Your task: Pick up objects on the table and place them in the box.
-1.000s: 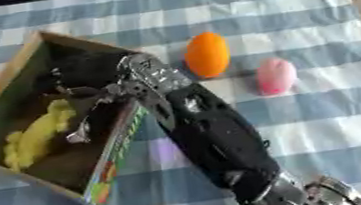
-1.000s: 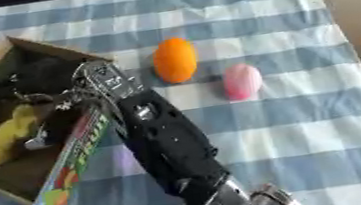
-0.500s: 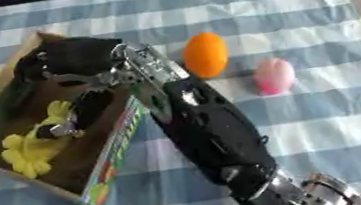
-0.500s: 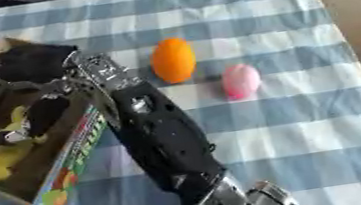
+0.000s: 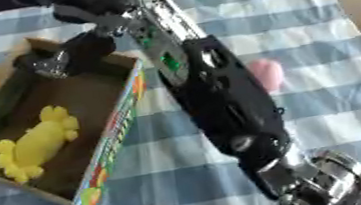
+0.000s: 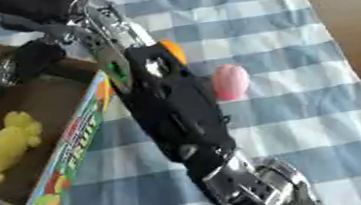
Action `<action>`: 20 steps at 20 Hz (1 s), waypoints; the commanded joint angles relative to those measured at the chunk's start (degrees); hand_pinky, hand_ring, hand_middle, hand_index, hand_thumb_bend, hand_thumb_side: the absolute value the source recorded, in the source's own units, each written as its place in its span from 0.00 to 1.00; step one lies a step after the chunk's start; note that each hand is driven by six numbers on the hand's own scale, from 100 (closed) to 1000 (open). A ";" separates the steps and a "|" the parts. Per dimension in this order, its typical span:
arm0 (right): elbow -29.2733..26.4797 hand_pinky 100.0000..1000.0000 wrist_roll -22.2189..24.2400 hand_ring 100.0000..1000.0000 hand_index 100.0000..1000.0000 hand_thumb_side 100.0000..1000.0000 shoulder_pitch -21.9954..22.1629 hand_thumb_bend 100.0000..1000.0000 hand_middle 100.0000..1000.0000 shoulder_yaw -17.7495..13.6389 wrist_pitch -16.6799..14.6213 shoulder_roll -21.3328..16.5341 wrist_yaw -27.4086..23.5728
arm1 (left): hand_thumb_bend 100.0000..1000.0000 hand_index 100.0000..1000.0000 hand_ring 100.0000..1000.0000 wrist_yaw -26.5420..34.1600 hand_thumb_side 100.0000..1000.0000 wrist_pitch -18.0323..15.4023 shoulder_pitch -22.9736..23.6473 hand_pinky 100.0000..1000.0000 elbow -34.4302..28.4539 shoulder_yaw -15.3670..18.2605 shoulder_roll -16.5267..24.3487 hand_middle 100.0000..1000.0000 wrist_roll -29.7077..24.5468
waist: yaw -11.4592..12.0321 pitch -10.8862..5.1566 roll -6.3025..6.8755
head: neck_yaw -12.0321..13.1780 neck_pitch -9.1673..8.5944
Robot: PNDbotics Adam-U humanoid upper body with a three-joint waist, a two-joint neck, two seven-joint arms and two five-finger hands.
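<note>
One hand now higher over box; yellow toy inside.

You are looking steeply down from the head's two eyes, close over the checked bench, facing away from the body. Both eyes share the box at left, the right arm crossing from near right to far left, and the pink thing. The right eye sits slightly rightward, so it crops the box's left side.
</note>
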 commanded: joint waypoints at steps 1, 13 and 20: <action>-0.02 0.84 0.55 0.91 0.89 0.76 -2.07 0.22 0.82 -0.85 1.42 -3.58 -3.11 | 0.00 0.72 0.61 0.13 0.71 0.03 -0.07 0.45 -0.97 -0.11 0.63 0.56 -0.03 | -0.21 -1.71 0.32 | 0.36 0.29; 3.59 0.85 7.20 0.92 0.90 0.77 -1.15 0.25 0.85 -2.02 2.18 -15.53 -10.87 | 0.00 0.72 0.62 -0.01 0.70 0.02 0.14 0.45 -0.97 0.11 1.08 0.57 0.23 | -2.01 -2.73 0.35 | 1.86 0.92; 6.08 0.87 11.76 0.94 0.91 0.74 0.38 0.34 0.85 -2.45 0.16 -18.98 -12.06 | 0.00 0.72 0.62 -0.38 0.70 -0.11 0.05 0.45 -0.97 0.37 1.36 0.57 0.67 | -2.06 -2.66 0.37 | 2.05 0.55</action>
